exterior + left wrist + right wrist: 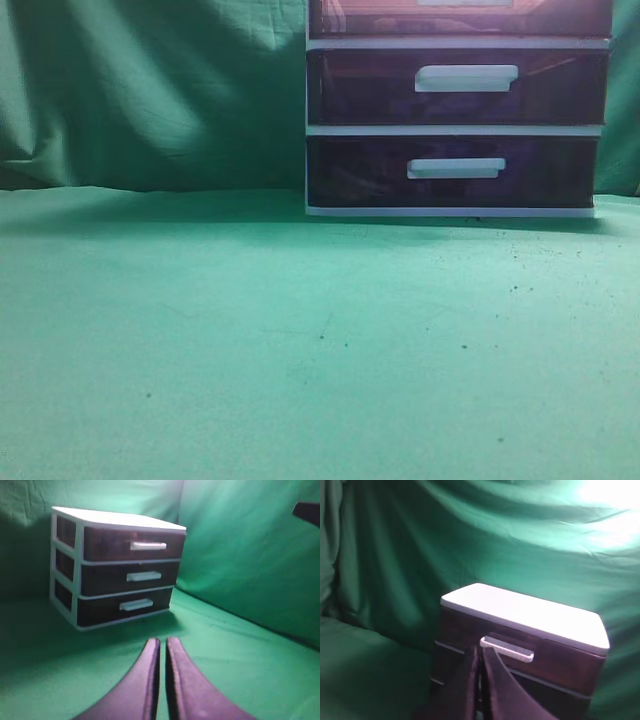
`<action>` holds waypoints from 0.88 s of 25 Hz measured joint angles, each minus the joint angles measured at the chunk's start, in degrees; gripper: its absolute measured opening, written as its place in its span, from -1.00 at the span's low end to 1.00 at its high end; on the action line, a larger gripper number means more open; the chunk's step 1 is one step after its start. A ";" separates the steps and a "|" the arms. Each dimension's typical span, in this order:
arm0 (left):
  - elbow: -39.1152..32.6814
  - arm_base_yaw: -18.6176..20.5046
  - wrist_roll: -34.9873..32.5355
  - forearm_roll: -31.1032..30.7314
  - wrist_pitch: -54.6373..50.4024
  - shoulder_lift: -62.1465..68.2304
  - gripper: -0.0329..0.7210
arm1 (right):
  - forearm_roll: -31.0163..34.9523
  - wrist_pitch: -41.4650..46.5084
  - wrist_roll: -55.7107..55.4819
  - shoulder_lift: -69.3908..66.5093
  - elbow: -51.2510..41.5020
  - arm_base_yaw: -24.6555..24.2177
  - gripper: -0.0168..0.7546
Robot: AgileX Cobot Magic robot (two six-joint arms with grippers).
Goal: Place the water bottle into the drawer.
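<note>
Notably, no water bottle shows, so its handling stays unjudgeable; both the left gripper (162, 645) and right gripper (480, 655) are pressed together, empty, facing the white-framed, dark-fronted plastic drawer cabinet (455, 125) on the green-clothed counter (250, 340).

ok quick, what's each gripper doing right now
Left gripper: closed, holding nothing.
Right gripper: closed, empty, near the top drawer handle.

- A green cloth (250, 350) covers the surface, lightly creased, with small dark specks scattered toward the right.
- A green backdrop (150, 90) hangs behind in soft folds, meeting the surface along a shadowed line.
- In the right wrist view a bright glare (612, 500) washes out the backdrop's upper right corner.
</note>
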State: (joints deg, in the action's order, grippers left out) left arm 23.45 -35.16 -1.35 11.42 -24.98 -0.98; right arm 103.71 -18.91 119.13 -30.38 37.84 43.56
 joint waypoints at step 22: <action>-24.75 0.00 1.35 -4.23 17.89 0.00 -0.91 | 0.00 11.67 -11.52 -0.11 -10.05 0.00 -0.96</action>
State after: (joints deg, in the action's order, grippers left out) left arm -1.31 -35.16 0.00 7.20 -7.09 -0.98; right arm 103.71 -7.24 107.61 -30.49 27.78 43.56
